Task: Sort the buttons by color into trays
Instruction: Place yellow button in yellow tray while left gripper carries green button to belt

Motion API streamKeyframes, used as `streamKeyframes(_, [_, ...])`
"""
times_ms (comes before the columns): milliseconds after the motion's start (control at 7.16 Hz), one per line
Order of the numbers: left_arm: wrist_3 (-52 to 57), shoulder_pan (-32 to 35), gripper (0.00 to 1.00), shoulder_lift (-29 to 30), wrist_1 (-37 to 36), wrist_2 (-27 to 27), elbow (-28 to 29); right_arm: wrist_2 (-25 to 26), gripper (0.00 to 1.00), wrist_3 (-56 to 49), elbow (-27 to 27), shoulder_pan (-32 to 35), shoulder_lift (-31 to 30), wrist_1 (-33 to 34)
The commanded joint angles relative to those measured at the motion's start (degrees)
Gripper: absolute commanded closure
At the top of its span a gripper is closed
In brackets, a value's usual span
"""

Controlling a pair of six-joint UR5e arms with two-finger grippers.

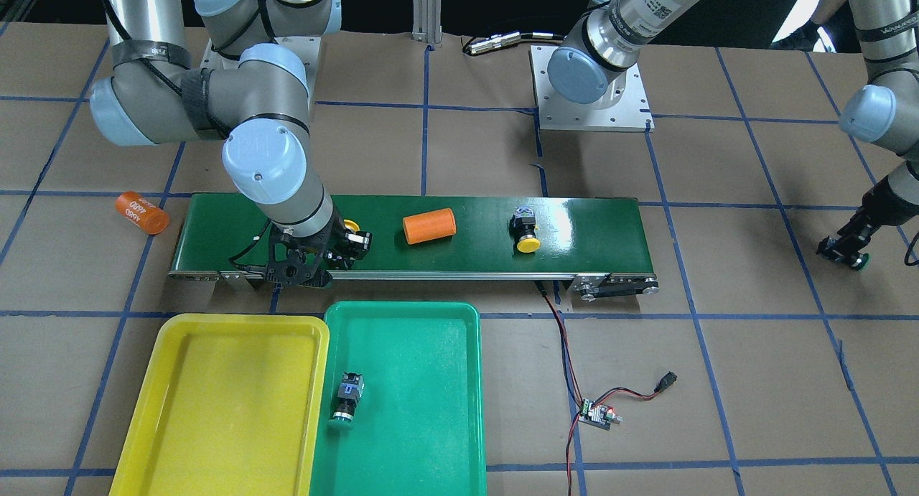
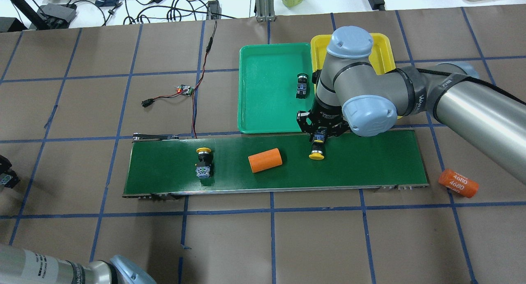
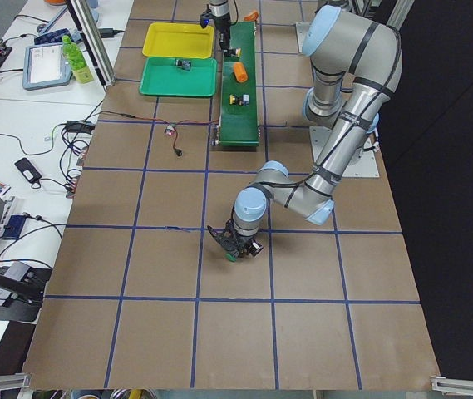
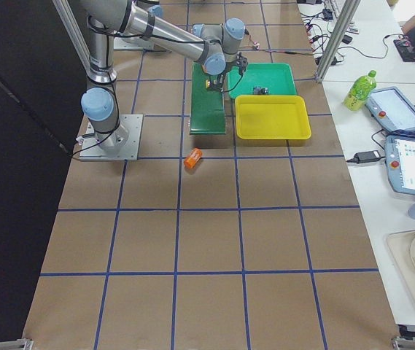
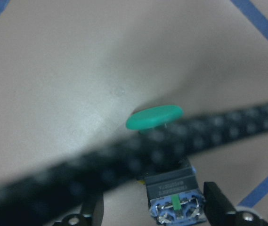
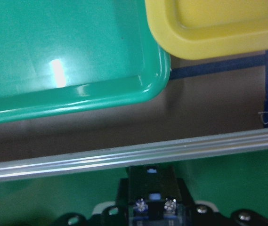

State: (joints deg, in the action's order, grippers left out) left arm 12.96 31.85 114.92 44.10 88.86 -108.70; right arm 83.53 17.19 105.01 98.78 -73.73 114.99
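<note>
My right gripper (image 2: 318,138) is low on the conveyor belt, shut on a yellow-capped button (image 2: 317,152) that rests on the belt by the green tray (image 2: 267,95). The yellow tray (image 1: 215,410) lies beside it with nothing in it. One green-capped button (image 1: 347,399) lies in the green tray. A second yellow-capped button (image 1: 525,230) lies further along the belt. My left gripper (image 1: 847,255) is far off at the table's end, low over the paper. Its fingers stand open either side of a green-capped button (image 5: 155,117).
An orange cylinder (image 1: 429,226) lies on the dark green belt (image 1: 589,223) between the two yellow buttons. Another orange cylinder (image 1: 141,212) lies on the table off the belt's end. A small circuit board with wires (image 1: 596,413) sits beside the green tray.
</note>
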Motion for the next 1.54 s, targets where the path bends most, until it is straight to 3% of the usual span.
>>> streamKeyframes(0, [-0.1,0.3,0.39,0.3,0.0,-0.2,0.1,0.3,1.00,-0.1,-2.4,-1.8,-1.9,0.3])
streamKeyframes(140, [0.7,0.3,0.82,0.2,0.5,0.1,0.1,2.1,1.00,-0.2,-6.3,-3.7,-1.8,0.8])
streamKeyframes(280, [1.2,0.5,1.00,-0.9,0.6,0.1,0.1,4.3,1.00,-3.4,-10.7,-7.1,0.5,1.3])
streamKeyframes(559, [0.9,3.7,1.00,-5.9,3.1,0.6,-1.4,4.9,1.00,-14.2,-15.5,-14.5,8.1,6.8])
streamKeyframes(699, [0.9,5.0,1.00,-10.4,6.6,0.8,-3.1,5.1,0.78,-15.7,-16.0,-15.1,12.3,13.2])
streamKeyframes(839, [0.5,6.5,1.00,-15.3,10.8,0.3,-5.1,4.8,0.61,-15.6,-15.8,-15.1,13.7,14.8])
streamKeyframes(978, [0.0,9.9,1.00,-20.7,15.9,0.2,-6.3,4.5,0.56,-15.4,-15.2,-15.0,13.9,14.7])
streamKeyframes(1118, [-2.7,15.6,1.00,-24.8,21.2,0.2,-6.5,4.4,0.34,-15.4,-15.1,-14.9,15.1,14.5])
streamKeyframes(1258, [-4.1,23.9,1.00,-27.0,22.6,0.2,-7.0,4.6,0.00,-15.4,-15.0,-14.7,14.8,14.0])
streamKeyframes(1398, [-4.7,33.4,1.00,-28.3,24.0,0.8,-7.2,4.5,0.00,-15.5,-15.0,-14.6,13.5,12.6])
